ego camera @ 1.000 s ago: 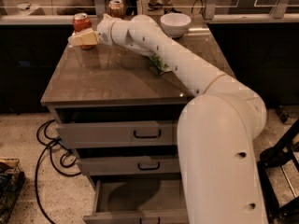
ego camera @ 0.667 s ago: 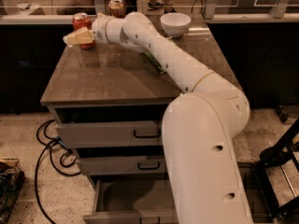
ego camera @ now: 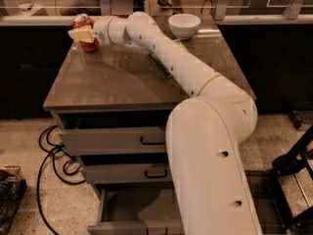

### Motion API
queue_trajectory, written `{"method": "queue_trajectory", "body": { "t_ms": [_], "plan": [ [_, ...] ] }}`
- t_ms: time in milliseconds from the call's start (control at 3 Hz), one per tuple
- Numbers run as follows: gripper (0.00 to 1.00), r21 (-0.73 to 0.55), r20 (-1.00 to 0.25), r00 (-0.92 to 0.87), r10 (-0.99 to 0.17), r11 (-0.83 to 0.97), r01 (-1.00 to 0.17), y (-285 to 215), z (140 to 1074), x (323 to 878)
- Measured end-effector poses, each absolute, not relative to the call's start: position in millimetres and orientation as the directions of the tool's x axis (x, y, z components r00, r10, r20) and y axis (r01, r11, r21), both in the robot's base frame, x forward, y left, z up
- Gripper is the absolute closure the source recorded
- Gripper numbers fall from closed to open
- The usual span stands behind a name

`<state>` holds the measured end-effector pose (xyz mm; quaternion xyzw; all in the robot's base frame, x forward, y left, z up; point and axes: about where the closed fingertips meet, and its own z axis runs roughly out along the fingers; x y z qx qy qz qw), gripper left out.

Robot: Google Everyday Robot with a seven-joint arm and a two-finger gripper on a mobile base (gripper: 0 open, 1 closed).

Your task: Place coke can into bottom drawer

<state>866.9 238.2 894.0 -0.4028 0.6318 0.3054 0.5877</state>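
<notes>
The coke can (ego camera: 83,20), red with a silver top, stands upright at the back left corner of the cabinet top (ego camera: 112,82). My gripper (ego camera: 81,34) is at the can, and its cream end crosses the can's middle from the right. My white arm reaches over the cabinet top from the lower right. The bottom drawer (ego camera: 128,208) is pulled open below, with its grey interior showing and its right part hidden behind my arm. The two drawers above it are shut.
A white bowl (ego camera: 184,24) stands at the back right of the cabinet top. A green packet (ego camera: 160,65) lies partly under my arm. Black cables (ego camera: 54,153) lie on the floor to the left. A black frame (ego camera: 293,180) stands at the right.
My arm has swung further left and the gripper has closed in on the coke can. The can has shifted slightly to the left.
</notes>
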Motion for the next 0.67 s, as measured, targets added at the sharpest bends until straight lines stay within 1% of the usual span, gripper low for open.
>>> {"method": "queue_trajectory", "body": {
  "t_ms": [667],
  "plan": [
    [0.83,-0.085,-0.989,0.013,-0.15,0.483,-0.871,243.6,891.8,865.3]
  ]
}}
